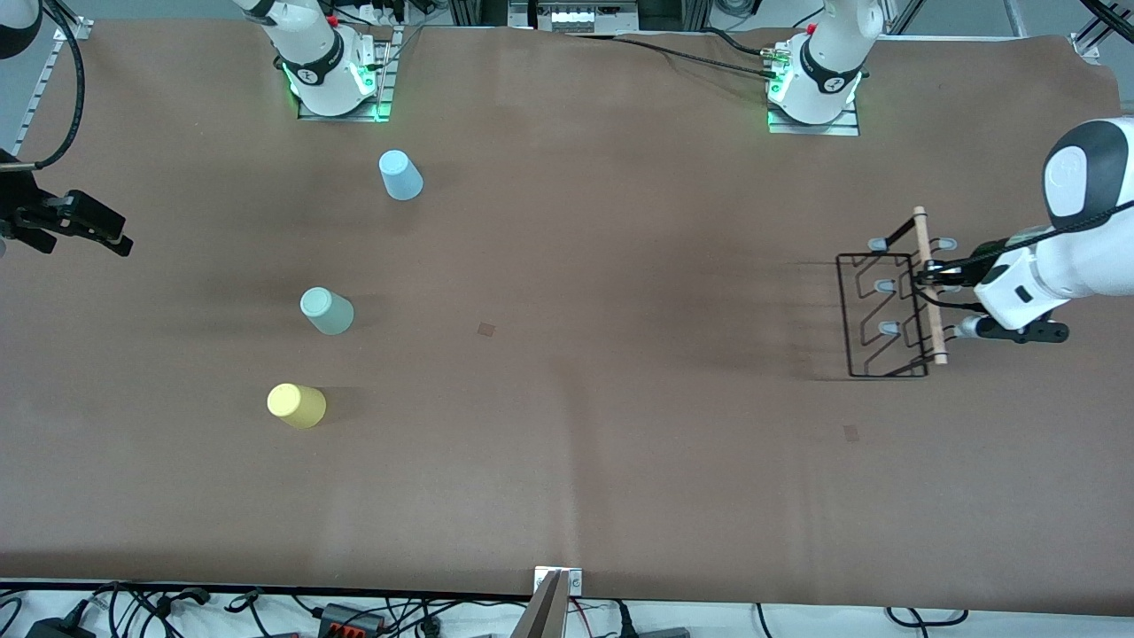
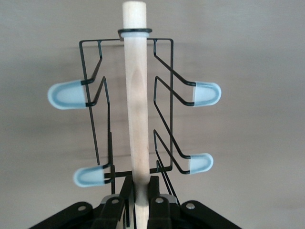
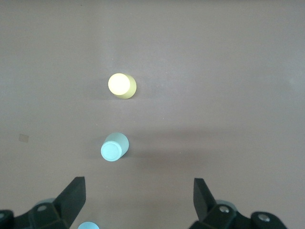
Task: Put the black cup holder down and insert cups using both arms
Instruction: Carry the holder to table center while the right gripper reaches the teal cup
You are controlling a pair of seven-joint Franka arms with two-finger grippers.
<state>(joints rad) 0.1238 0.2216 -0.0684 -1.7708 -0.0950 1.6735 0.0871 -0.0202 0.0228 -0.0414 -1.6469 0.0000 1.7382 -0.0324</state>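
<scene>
Across the brown surface (image 1: pixel 567 443) the things lie in two groups, well apart. Toward the left arm's end is the black cup holder (image 1: pixel 881 315), tipped so its wire base faces the middle of the surface and its wooden rod (image 1: pixel 930 288) runs crosswise to the left arm. The left pincer (image 1: pixel 928 279) is clamped on that rod near its middle; in the left wrist view the black fingers (image 2: pixel 126 191) press the wood from both sides, and the grey-blue peg tips (image 2: pixel 66 94) fan out on either side.

Toward the right arm's end, three cups stand upside down: the light blue cup (image 1: pixel 400 175) nearest the robots' bases, the mint cup (image 1: pixel 326 311) nearer the front camera, and the yellow cup (image 1: pixel 296 405) nearest it. The right pincer (image 1: pixel 75 226) hangs at that edge of the surface with its jaws wide and empty; that arm waits.

Placing the holder looks to be the step in hand. Next, I judge, the rack must be carried toward the middle and set upright on its base, kept level so it does not topple.
</scene>
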